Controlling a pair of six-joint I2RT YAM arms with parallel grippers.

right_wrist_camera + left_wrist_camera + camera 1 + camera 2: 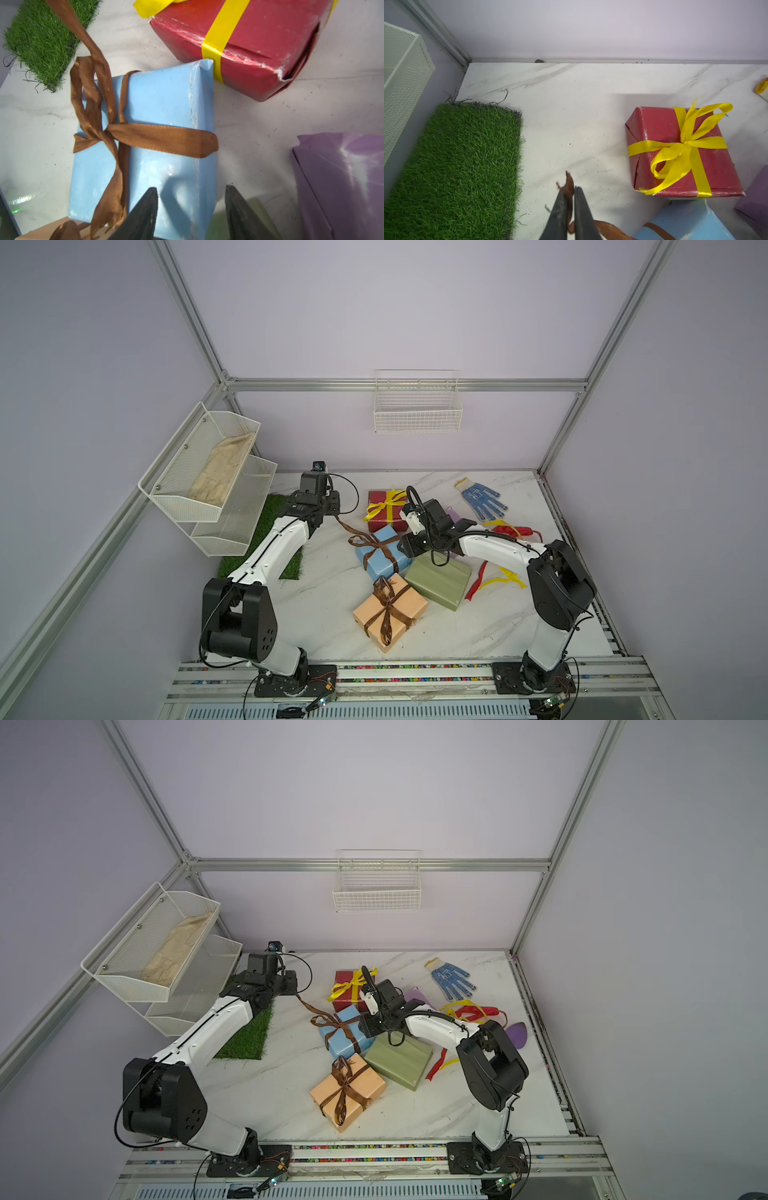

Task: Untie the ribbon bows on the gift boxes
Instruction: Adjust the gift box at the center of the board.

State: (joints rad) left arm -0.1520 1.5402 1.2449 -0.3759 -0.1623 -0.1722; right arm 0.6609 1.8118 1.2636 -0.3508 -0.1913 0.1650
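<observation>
My left gripper (570, 190) is shut on the frayed end of a brown ribbon (569, 180). That tail (345, 526) runs taut from my left gripper (334, 512) to the loosened bow (93, 116) on the light blue box (380, 560). Over the blue box's near end (166, 104), my right gripper (191, 188) stands open, one finger over the box and one off its edge. The dark red box (386, 518) carries a tied yellow bow (683, 143). A brown bow (388, 597) sits on the peach box (405, 605). The olive green box (440, 585) and the lilac box (342, 176) are bare.
Loose red and yellow ribbons (511, 531) lie right of the boxes. A blue-dotted glove (484, 497) is at the back right. A green grass mat (456, 166) lies under my left arm. White wire baskets (208, 472) hang on the left wall, another basket (417, 406) on the back wall.
</observation>
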